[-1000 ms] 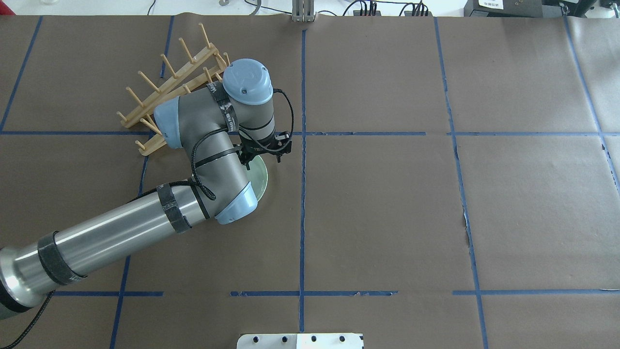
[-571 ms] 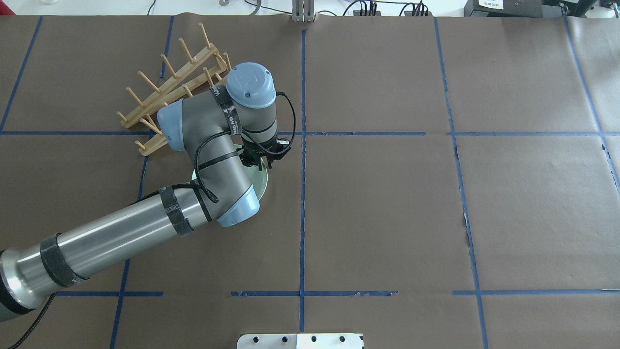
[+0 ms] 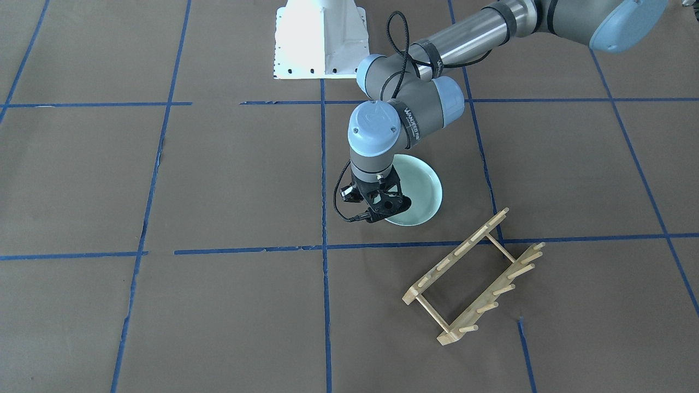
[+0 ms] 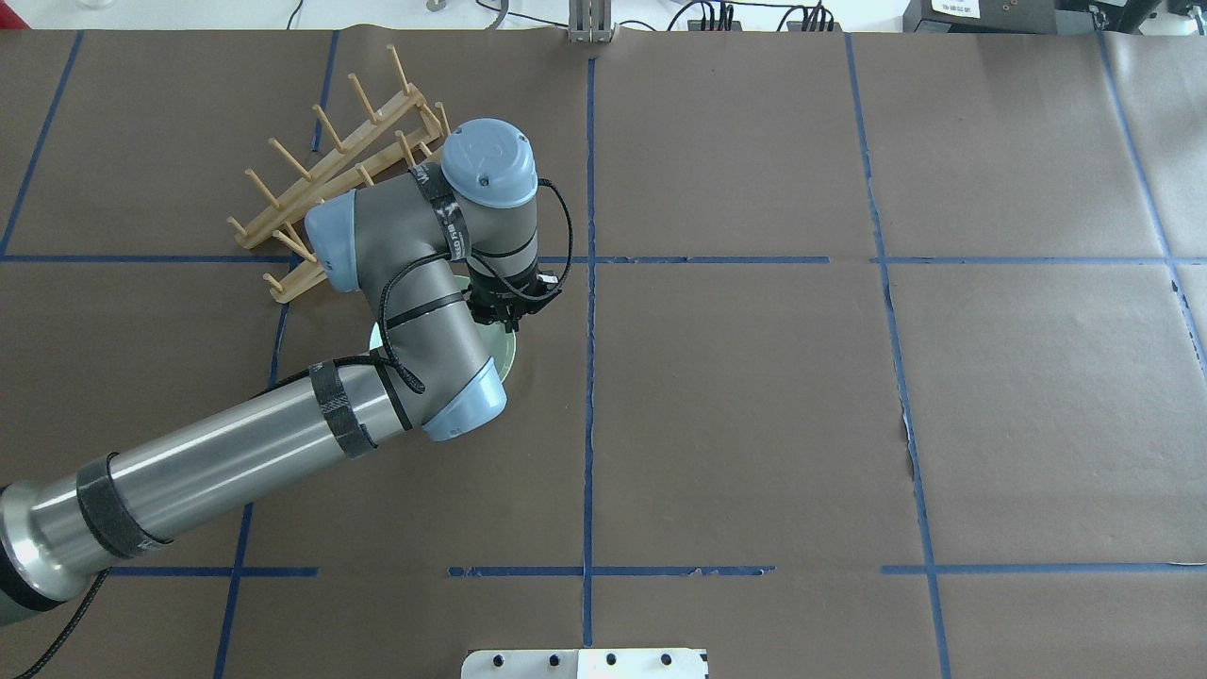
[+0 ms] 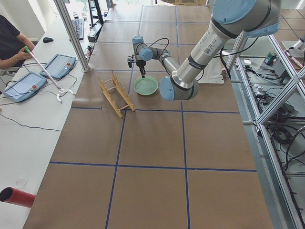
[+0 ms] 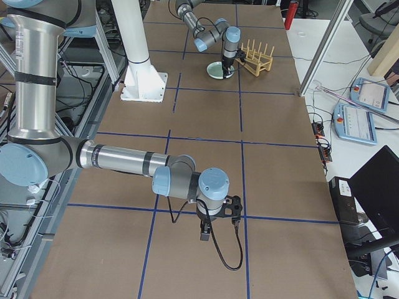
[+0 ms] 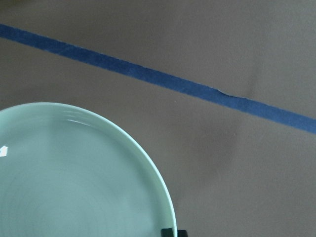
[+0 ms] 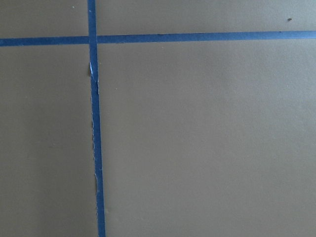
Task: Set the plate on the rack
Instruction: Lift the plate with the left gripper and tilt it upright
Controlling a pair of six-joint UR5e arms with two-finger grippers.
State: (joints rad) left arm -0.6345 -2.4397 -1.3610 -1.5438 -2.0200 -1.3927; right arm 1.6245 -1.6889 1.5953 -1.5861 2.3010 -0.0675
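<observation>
Plate (image 3: 419, 186) flat on table (image 3: 218, 180), its rim right beneath left gripper (image 3: 389, 212).

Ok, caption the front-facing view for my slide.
Left gripper at the rim of a round mint-green plate, wooden peg rack nearby.

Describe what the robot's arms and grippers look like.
Both the left arm and right arm have silver tubes, grey joints and pale blue caps. Black straps ring the tubes, and a black cable loops by each wrist; the left wrist's band carries white lettering. The left gripper and right gripper are black, two-fingered.
</observation>
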